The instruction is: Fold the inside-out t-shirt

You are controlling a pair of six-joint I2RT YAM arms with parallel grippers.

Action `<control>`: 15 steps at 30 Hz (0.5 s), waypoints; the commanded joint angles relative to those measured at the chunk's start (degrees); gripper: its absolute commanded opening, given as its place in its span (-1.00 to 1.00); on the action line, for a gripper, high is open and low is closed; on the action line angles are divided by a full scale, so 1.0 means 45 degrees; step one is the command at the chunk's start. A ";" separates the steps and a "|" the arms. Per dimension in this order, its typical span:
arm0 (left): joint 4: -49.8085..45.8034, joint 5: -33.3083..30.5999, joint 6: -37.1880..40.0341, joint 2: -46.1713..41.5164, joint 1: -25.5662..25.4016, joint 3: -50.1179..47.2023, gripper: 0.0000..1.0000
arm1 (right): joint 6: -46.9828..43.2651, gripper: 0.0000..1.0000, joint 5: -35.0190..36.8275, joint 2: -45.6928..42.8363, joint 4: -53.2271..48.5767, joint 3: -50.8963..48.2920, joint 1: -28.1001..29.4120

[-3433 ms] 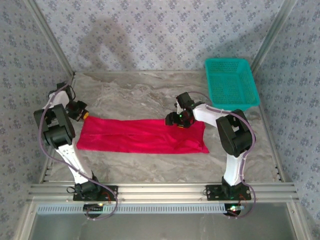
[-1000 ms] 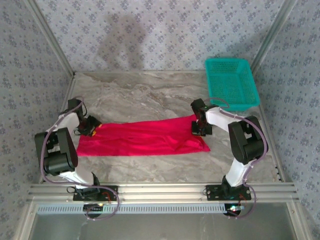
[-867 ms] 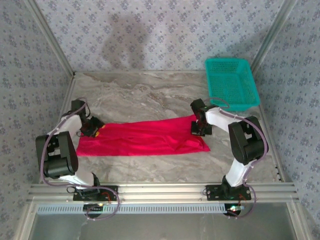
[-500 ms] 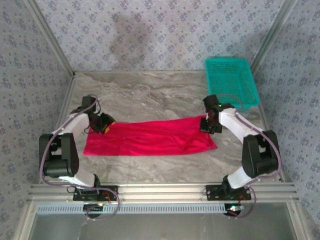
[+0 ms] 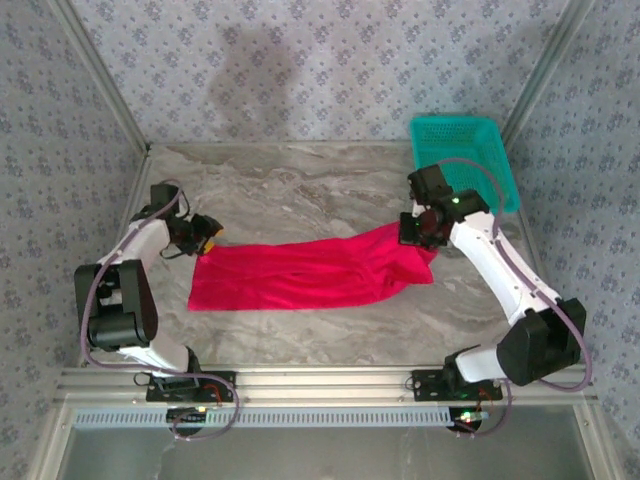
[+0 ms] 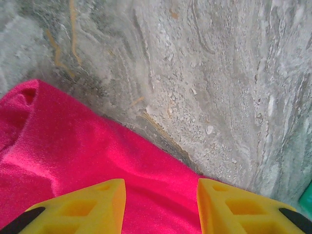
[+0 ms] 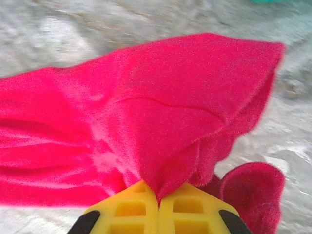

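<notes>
Stretching across the grey, marble-veined worktop (image 5: 300,190), the t-shirt (image 5: 310,275) is a long band of soft crimson knit. It lies flat and smooth toward its left end and bunches into folds at the right. The right gripper (image 5: 418,232) has its yellow, grid-moulded fingers (image 7: 131,207) pressed together on a pinch of that right end, so the cloth rises into a peaked tent with a rolled hem curling beside it. The left gripper (image 5: 205,232) sits at the far left corner, jaws partly apart, with fuzzy red fabric showing in the gap. A teal mesh basket (image 5: 462,160) stands at the far right corner. Compared with half a second ago, the band has slid rightward and its right end is raised and narrower. The right arm reaches further out.
</notes>
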 commanded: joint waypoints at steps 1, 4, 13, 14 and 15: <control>-0.0315 0.0549 0.0211 -0.0270 0.0463 0.0393 -0.15 | 0.0941 -1.00 0.0166 0.0026 -0.0445 0.1068 0.1184; -0.0381 0.0674 0.0232 -0.0478 0.0774 0.0358 -0.15 | 0.1317 -1.00 0.0478 0.0606 -0.0383 0.1962 0.2392; -0.0374 0.1167 0.0283 -0.0340 0.1419 0.0033 -0.15 | 0.1346 -1.00 0.0480 0.3688 -0.0199 0.5569 0.5413; -0.0328 0.1244 0.0264 -0.0275 0.1503 -0.0029 -0.15 | 0.1263 -1.00 0.0444 0.4078 -0.0226 0.6022 0.5666; -0.0294 0.1316 0.0251 -0.0213 0.1617 -0.0117 -0.15 | 0.1183 -1.00 0.0384 0.4542 -0.0244 0.6550 0.5940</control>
